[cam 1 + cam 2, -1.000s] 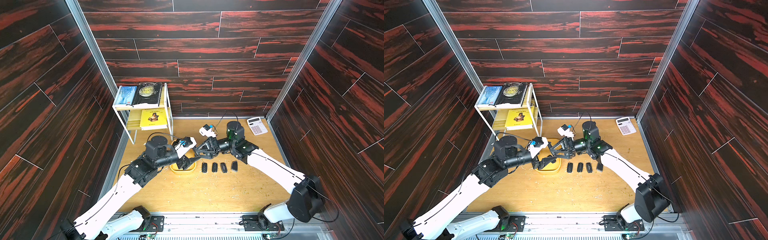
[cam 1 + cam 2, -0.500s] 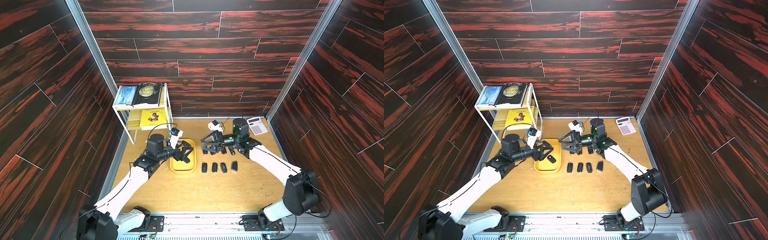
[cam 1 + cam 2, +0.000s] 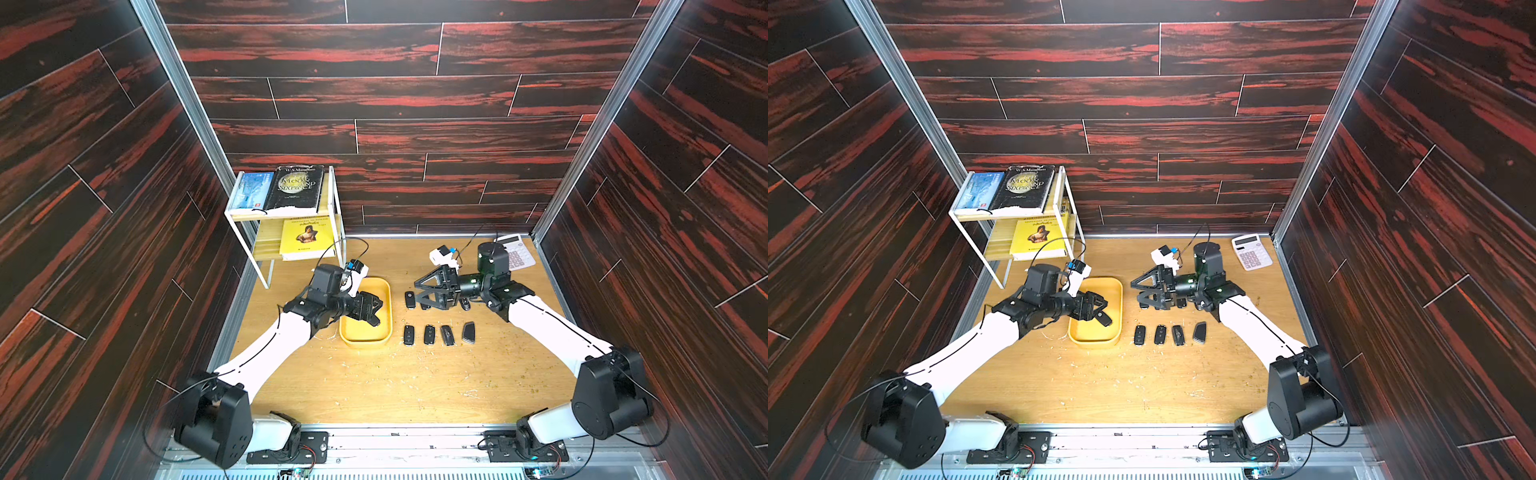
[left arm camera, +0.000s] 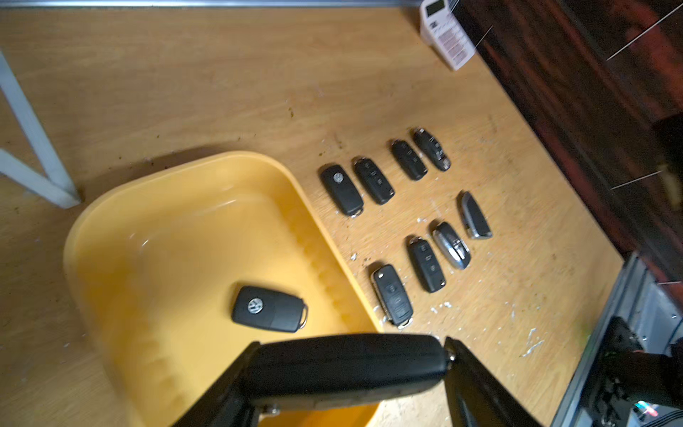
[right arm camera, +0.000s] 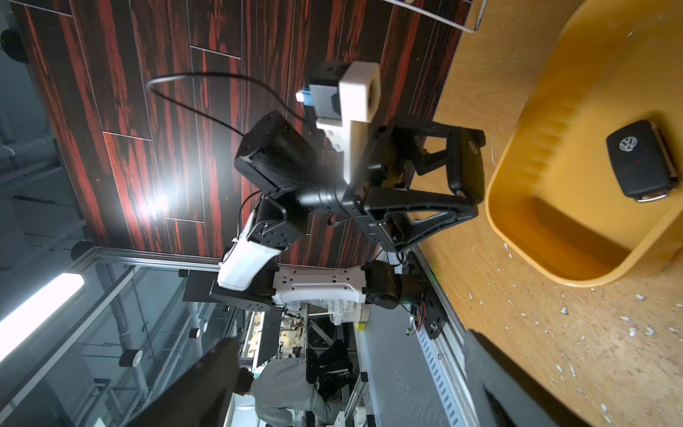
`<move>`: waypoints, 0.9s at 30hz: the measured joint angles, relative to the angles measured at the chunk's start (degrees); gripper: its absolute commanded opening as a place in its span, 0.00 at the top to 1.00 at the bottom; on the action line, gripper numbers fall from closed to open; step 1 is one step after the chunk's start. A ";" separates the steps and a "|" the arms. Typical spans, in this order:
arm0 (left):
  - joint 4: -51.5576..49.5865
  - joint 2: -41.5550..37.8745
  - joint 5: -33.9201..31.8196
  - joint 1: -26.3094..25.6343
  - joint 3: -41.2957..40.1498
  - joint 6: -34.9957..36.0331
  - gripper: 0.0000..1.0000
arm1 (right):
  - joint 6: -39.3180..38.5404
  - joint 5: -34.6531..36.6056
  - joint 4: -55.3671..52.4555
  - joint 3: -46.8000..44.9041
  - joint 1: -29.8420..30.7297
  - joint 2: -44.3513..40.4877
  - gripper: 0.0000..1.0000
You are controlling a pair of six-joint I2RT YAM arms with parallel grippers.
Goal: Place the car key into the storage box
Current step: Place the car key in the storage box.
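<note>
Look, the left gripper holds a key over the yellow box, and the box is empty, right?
Not empty: the left wrist view shows one black key lying in the yellow box. The left gripper does hold a second key over it.

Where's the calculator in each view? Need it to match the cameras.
Top view: calculator in the table's far right corner, partly behind the right arm.
Top view: same corner, unobstructed.
Left wrist: at the table's far edge, beyond the rows of keys.
Right wrist: not in it.
Shared landmark: yellow box, in all four.
</note>
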 measured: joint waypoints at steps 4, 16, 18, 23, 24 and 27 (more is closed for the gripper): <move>-5.14 2.21 -3.26 0.00 3.02 1.51 0.68 | -1.07 -0.39 -0.35 -0.44 -1.01 -1.16 0.02; -20.65 16.76 -11.23 -0.63 16.06 4.57 0.70 | -2.71 -1.18 -2.25 -2.84 -1.46 -2.23 0.01; -22.77 19.12 -12.13 -0.72 19.10 5.49 0.70 | -2.86 -1.29 -2.29 -2.84 -1.55 -2.27 0.01; -24.74 24.09 -13.86 -0.90 24.09 6.40 0.70 | -2.89 -1.29 -2.29 -2.84 -1.64 -2.27 0.02; -25.00 25.24 -14.05 -0.90 25.07 6.49 0.70 | -2.89 -1.29 -2.29 -2.84 -1.66 -2.27 0.01; -25.44 28.68 -14.12 -0.90 27.30 6.56 0.70 | -2.95 -1.29 -2.40 -2.93 -1.70 -2.56 0.01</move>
